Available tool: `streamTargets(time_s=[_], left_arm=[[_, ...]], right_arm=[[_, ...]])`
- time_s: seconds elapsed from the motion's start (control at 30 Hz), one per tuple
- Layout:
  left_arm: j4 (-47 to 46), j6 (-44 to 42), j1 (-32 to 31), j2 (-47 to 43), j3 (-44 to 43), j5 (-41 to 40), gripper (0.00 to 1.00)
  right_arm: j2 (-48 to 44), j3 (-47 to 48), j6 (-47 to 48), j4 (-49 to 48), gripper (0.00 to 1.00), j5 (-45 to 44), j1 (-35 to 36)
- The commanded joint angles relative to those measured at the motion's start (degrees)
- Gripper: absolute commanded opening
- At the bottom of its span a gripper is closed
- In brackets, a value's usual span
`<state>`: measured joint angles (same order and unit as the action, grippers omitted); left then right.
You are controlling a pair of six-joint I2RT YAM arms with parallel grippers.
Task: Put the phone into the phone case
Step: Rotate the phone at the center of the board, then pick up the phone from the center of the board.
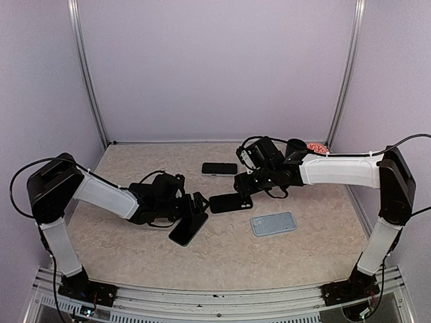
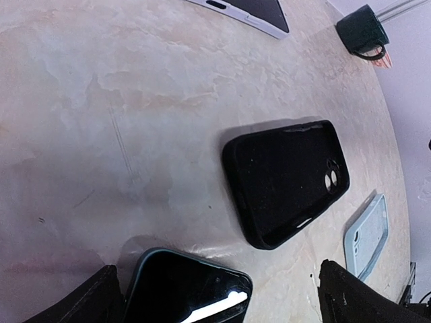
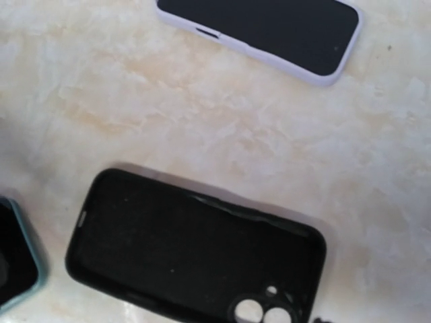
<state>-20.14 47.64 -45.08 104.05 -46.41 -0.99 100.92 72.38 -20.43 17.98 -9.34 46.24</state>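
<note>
1. The black case (image 1: 231, 202) lies flat on the bench (image 1: 135, 168), near its middle. Its hollow side faces up and it holds nothing.
2. The case's two round camera holes sit at the end farthest from the teal phone (image 1: 188, 229).
3. The teal phone, dark screen up with a teal edge, rests just off the case's left end and a little nearer the arm bases. The left wrist view shows a strip of bare bench between phone and case.
4. The left gripper (image 1: 197, 207) hangs beside the case's left end, directly over the teal phone. Its fingers (image 2: 91, 299) are spread wide, one on each side of the phone, and grip nothing.
5. The right gripper (image 1: 244, 185) hovers over the case's right end. Its fingers are partly open. The case rests on the bench under it.
6. A white phone (image 1: 219, 168) lies screen up beyond the case on its far side, apart from it.
7. A blue case (image 1: 273, 223) lies on the near right of the black case, apart from it.
8. A dark mug (image 1: 296, 145) stands well beyond the case's right end, towards the back of the bench.
</note>
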Motion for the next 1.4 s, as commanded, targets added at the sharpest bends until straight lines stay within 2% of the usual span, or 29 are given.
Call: streamTargets(time_s=[0.0,0.17,0.4,0.5,0.7,0.87,1.07,1.27,1.37], left_arm=[[0.19,-1.91,-0.61,-0.29,1.08,3.98,0.99],[4.56,-2.01,-0.62,-5.01,1.93,-2.65,0.99],[18.04,4.33,-1.40,-17.77,4.61,-11.14,0.99],[22.41,7.84,-1.82,-23.53,7.17,-11.70,0.99],[25.37,13.71,-3.42,-32.08,12.08,-8.95,0.99],[25.73,14.21,-6.19,-33.00,12.86,-7.47,0.99],[27.43,11.34,-9.34,-30.02,12.43,-9.36,0.99],[28.69,2.43,-10.25,-27.64,12.38,-16.16,0.99],[26.75,-3.10,-10.25,-25.67,11.93,-16.75,0.99]], right_arm=[[-1.35,-1.12,0.79,-1.22,0.62,1.29,-0.01],[-1.10,-1.34,2.30,-2.06,0.65,3.89,-0.01],[1.38,1.61,5.83,-2.04,0.67,12.96,0.16],[3.26,3.97,6.71,-1.36,0.68,15.50,0.78],[9.12,10.52,8.02,0.31,0.68,19.80,2.56],[15.19,15.91,8.13,1.74,0.68,23.42,3.11],[19.70,20.30,7.98,3.22,0.69,27.04,3.58],[20.38,20.32,7.77,3.73,0.69,26.80,3.95],[19.54,19.45,7.68,3.54,0.69,26.33,3.95]])
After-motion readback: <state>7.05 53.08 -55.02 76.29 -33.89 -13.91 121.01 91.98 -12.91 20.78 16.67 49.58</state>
